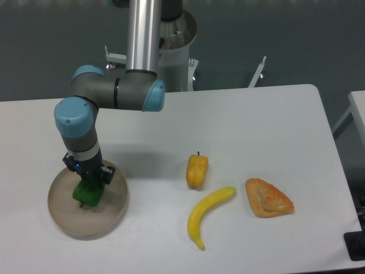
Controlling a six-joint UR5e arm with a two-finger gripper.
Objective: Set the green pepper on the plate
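The dark-green pepper (87, 193) sits low inside the round beige plate (111, 214) at the table's front left. My gripper (88, 181) comes straight down onto it, and its dark fingers are closed around the pepper's top. The pepper's underside seems to rest on the plate's floor, but the contact is hard to make out. The fingertips are mostly hidden behind the pepper and the wrist.
A yellow-orange pepper (197, 170) lies mid-table, with a banana (207, 214) just in front of it. A tan pastry (268, 198) lies to their right. The robot's base column (162, 34) stands at the back, and the table's right edge is near the pastry.
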